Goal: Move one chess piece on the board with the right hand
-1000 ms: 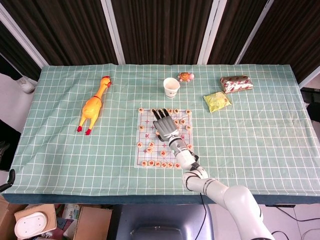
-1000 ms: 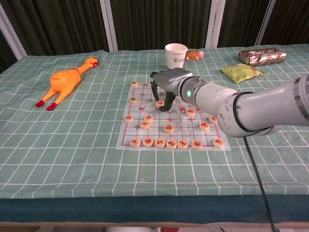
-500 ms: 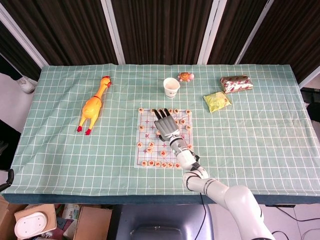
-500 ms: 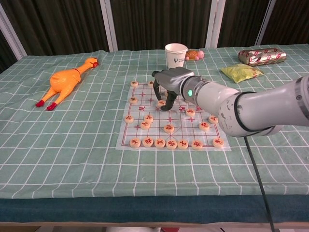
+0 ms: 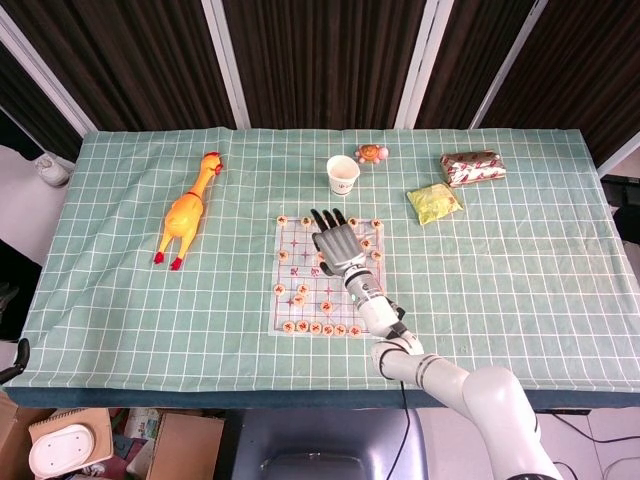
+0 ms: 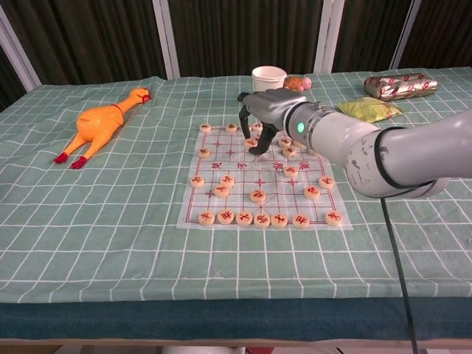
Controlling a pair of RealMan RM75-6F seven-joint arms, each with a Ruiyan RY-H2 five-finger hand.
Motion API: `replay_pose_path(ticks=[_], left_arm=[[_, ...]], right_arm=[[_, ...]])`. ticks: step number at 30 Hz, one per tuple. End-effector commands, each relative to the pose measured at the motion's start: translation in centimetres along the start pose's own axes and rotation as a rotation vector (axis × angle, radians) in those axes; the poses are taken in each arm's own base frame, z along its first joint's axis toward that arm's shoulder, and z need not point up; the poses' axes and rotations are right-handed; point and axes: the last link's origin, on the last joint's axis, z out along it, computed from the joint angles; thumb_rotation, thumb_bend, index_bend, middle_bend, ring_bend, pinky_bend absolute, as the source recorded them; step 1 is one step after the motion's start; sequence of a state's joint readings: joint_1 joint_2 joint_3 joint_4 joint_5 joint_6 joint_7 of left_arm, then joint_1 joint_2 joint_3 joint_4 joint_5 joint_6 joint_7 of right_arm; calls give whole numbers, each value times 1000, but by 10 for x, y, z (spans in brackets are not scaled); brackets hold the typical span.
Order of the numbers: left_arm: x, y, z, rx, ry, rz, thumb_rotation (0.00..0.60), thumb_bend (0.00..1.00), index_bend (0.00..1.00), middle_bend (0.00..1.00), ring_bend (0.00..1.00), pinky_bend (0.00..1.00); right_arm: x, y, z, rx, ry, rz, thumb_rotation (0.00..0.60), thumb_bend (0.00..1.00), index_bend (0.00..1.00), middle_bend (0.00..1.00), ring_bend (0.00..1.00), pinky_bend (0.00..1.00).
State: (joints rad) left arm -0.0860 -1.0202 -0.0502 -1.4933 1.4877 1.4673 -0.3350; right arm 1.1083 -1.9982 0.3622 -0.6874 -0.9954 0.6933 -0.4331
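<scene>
A paper chess board [image 6: 221,168] lies mid-table with several round wooden pieces on it, a row along its near edge and others scattered. My right hand [image 6: 270,110] reaches over the board's far half, fingers pointing down. One piece [image 6: 251,142] is between the thumb and fingers, pinched there. In the head view the right hand [image 5: 335,241] covers the far middle of the board [image 5: 288,302] and hides that piece. The left hand shows only its fingertips, at the left edge of the head view.
A paper cup [image 6: 268,74] and a small toy turtle [image 6: 297,83] stand just beyond the board, close to the hand. A rubber chicken [image 6: 99,125] lies to the left. A yellow-green bag [image 6: 369,109] and a shiny brown packet [image 6: 400,85] lie far right.
My right hand has risen a little, and the piece between its fingers has gone with it.
</scene>
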Motion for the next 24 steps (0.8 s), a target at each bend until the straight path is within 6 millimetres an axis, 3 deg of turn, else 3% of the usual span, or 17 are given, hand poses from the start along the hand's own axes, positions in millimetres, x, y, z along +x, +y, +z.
replay_pose_path(ticks=[1,10,24], left_arm=[[0,0,0,0,-1,1,600,535,0,0,0,46],[-3,2,1,-3,-9,6,600,536,0,0,0,45],[-4,2,2,3,-9,11,600,534,0,0,0,46]], right_arm=[[3,13,-3,-24,11,7,600,462,672,78,0,0],[-3,40,-11,-75,-23,3,600,462,672,78,0,0],[-11,33,-8,-64,-50,-12,600,462,672,78,0,0]])
